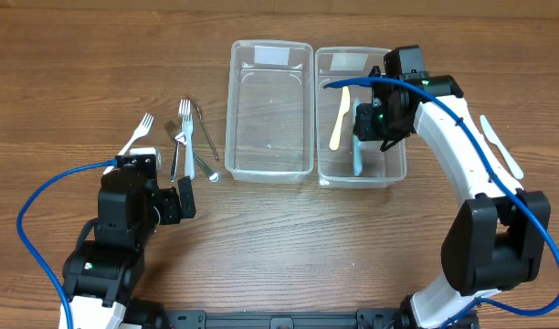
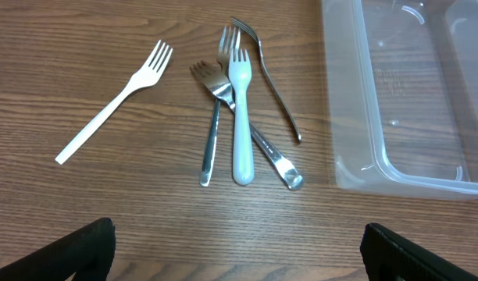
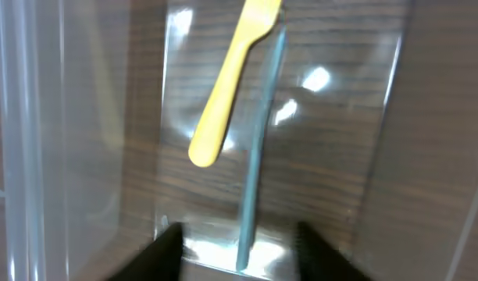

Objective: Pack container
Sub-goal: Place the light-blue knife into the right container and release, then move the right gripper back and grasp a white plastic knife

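Two clear containers stand side by side at the back. The left container [image 1: 234, 110] is empty and also shows in the left wrist view [image 2: 356, 168]. The right container [image 1: 396, 169] holds a yellow utensil [image 1: 339, 119] [image 3: 231, 86] and a light blue utensil [image 1: 357, 155] [image 3: 258, 148]. My right gripper [image 1: 375, 123] [image 3: 239, 250] hangs open inside this container, its fingers either side of the blue utensil's end, not touching it. My left gripper [image 1: 174, 203] [image 2: 239, 257] is open and empty, just in front of a pile of forks [image 1: 190, 137] [image 2: 240, 117].
A white plastic fork [image 1: 136, 135] [image 2: 114, 101] lies apart, left of the pile. The pile has a pale plastic fork and metal forks [image 2: 212, 117] crossing one another. White plastic utensils [image 1: 500, 146] lie to the right of the right arm.
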